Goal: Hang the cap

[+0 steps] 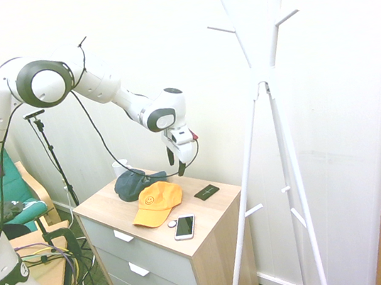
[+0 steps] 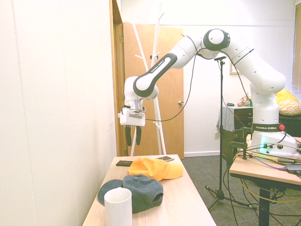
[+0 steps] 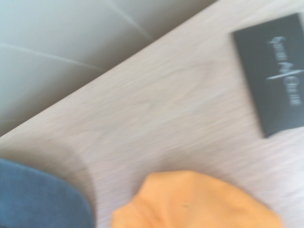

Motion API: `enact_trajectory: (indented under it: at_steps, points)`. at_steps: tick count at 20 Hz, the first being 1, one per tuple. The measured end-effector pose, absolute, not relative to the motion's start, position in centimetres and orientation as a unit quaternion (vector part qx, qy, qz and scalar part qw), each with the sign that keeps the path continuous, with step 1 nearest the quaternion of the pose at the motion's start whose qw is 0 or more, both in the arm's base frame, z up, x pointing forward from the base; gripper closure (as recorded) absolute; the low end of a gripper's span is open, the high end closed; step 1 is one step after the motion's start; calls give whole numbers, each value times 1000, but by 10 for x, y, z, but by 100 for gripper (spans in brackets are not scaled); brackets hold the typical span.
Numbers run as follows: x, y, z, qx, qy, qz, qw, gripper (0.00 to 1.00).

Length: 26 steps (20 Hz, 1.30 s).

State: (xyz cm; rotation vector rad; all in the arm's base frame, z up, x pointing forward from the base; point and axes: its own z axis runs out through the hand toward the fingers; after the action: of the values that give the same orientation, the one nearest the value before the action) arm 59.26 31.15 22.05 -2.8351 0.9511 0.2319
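The orange-yellow cap lies on top of the wooden drawer chest, brim toward the front edge, a dark smiley emblem on its crown. My gripper hangs open in the air a little above the chest, behind the cap's crown and near the wall, with nothing between its fingers. In the wrist view the cap's crown shows as an orange patch on the wood. A white coat stand with upward pegs rises beside the chest.
A dark blue-grey cap lies beside the orange one. A white cup, a smartphone, a small round white object and a flat black card also sit on the chest. The wall runs close behind.
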Motion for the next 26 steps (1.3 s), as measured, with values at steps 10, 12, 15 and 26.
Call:
enact_trajectory:
  at_steps: [10,12,15,26]
  points:
    - [548,366,173,-943,316,94,35,0]
    - [544,358,168,-941,325,92,28,0]
    - [543,345,170,-939,332,88,23,100]
    - [537,346,175,-939,334,83,15,100]
